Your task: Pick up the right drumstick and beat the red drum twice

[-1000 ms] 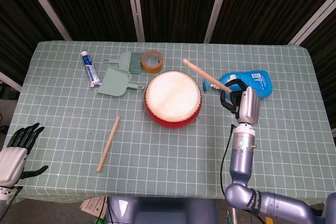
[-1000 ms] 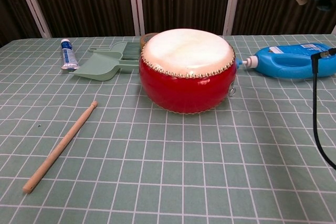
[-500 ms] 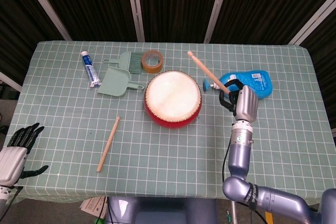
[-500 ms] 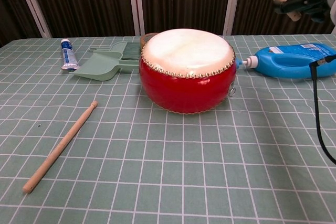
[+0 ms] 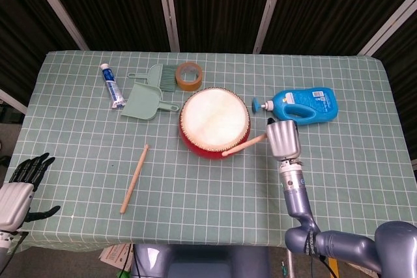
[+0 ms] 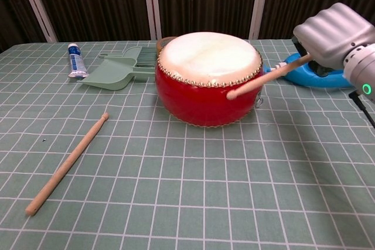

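Head view: table [image 5: 195,200] under a green checked cloth carries everything. Red drum [image 5: 215,123] sits near the middle, slightly toward the far edge, white skin up. Right hand [image 5: 283,139] is just off the drum's right side, fingers clamped on the right drumstick [image 5: 244,146]; stick slants down-left, tip at the drum's near-right rim. Chest view shows that tip against the red side wall below the studs, not on the skin. Blue bottle [image 5: 301,103] lies on its side toward the right edge, behind the hand. Green dustpan [image 5: 144,100] and brush [image 5: 158,77] lie left of the drum, tape roll [image 5: 189,74] behind it, toothpaste tube [image 5: 112,85] further left. Left drumstick [image 5: 134,178] lies toward the near-left. Left hand [image 5: 21,187] hangs off the near-left corner, fingers apart, holding nothing.
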`<state>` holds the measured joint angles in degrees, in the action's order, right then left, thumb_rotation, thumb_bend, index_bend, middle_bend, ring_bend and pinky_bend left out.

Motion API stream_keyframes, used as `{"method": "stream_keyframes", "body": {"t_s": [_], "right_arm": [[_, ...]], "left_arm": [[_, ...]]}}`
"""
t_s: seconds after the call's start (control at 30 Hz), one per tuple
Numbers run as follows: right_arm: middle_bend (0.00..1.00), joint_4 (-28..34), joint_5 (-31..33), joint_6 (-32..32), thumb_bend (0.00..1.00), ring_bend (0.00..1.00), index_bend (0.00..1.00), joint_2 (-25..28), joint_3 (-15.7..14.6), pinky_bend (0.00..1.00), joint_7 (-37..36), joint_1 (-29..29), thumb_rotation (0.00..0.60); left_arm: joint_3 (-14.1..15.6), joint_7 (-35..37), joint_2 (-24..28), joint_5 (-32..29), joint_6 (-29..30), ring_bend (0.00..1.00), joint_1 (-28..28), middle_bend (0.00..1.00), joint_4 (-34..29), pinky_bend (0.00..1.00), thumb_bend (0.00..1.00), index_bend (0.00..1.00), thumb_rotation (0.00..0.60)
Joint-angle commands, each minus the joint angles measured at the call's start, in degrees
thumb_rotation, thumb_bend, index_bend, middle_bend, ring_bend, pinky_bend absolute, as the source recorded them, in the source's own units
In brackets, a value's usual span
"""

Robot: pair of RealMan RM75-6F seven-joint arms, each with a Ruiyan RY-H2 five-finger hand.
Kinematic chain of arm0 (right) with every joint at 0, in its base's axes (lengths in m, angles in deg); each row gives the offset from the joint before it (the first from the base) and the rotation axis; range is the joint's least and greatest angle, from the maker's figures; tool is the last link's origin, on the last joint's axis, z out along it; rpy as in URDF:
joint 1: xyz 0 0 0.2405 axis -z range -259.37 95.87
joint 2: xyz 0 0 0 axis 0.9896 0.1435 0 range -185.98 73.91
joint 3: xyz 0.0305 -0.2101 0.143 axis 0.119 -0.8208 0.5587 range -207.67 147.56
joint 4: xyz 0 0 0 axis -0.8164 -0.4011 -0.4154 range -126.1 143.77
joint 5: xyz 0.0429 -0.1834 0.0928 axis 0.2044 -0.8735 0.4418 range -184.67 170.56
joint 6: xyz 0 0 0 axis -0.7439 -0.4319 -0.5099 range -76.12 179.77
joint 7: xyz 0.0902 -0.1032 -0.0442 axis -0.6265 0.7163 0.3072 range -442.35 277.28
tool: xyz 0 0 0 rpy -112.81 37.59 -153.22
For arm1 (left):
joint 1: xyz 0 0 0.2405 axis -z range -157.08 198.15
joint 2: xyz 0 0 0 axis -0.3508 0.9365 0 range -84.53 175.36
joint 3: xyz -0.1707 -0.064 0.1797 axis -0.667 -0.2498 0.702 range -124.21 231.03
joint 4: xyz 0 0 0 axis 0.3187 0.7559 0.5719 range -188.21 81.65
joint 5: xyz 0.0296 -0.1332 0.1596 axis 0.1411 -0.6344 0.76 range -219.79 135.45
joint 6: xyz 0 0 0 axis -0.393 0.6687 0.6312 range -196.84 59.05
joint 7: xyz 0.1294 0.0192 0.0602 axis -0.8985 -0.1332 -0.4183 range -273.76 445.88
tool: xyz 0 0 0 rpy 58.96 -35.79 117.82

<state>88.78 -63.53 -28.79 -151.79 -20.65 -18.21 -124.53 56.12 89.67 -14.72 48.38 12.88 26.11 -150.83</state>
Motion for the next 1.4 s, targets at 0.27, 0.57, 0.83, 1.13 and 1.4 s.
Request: {"method": "stream_keyframes", "body": {"t_s": [0.27, 0.57, 0.83, 1.13, 1.4], "right_arm": [[1.00, 13.0, -1.4, -5.6, 0.73, 1.00, 1.00, 2.7, 7.6, 0.91, -16.7, 4.0, 0.600], [1.00, 20.4, -0.2, -5.6, 0.73, 1.00, 1.00, 9.0, 1.4, 0.91, -19.8, 11.3, 0.600], [1.00, 22.2, -2.3, -5.5, 0.73, 1.00, 1.00, 12.2, -5.8, 0.91, -23.5, 17.1, 0.600], [1.00, 20.8, -4.0, -5.8, 0.73, 1.00, 1.00, 11.0, -9.3, 0.91, -24.8, 20.6, 0.600], [1.00, 16.3, -0.7, -4.4, 0.73, 1.00, 1.00, 6.3, -7.7, 0.91, -24.9, 21.9, 0.600]], "left_arm": [[0.0, -0.5, -0.1, 0.1, 0.2, 0.00, -0.1, 0.00, 0.0, 0.02, 0.00, 0.00, 0.600], [0.0, -0.9, -0.3, 0.4, 0.4, 0.00, -0.2, 0.00, 0.1, 0.02, 0.00, 0.00, 0.600], [0.0, -1.8, -0.8, 0.7, 0.8, 0.00, -0.3, 0.00, 0.4, 0.02, 0.00, 0.00, 0.600], [-0.1, -2.4, -1.2, 0.7, 1.2, 0.00, -0.5, 0.00, 0.6, 0.02, 0.00, 0.00, 0.600], [-0.2, -2.6, -1.4, 0.6, 1.3, 0.00, -0.6, 0.00, 0.7, 0.02, 0.00, 0.00, 0.600]]}}
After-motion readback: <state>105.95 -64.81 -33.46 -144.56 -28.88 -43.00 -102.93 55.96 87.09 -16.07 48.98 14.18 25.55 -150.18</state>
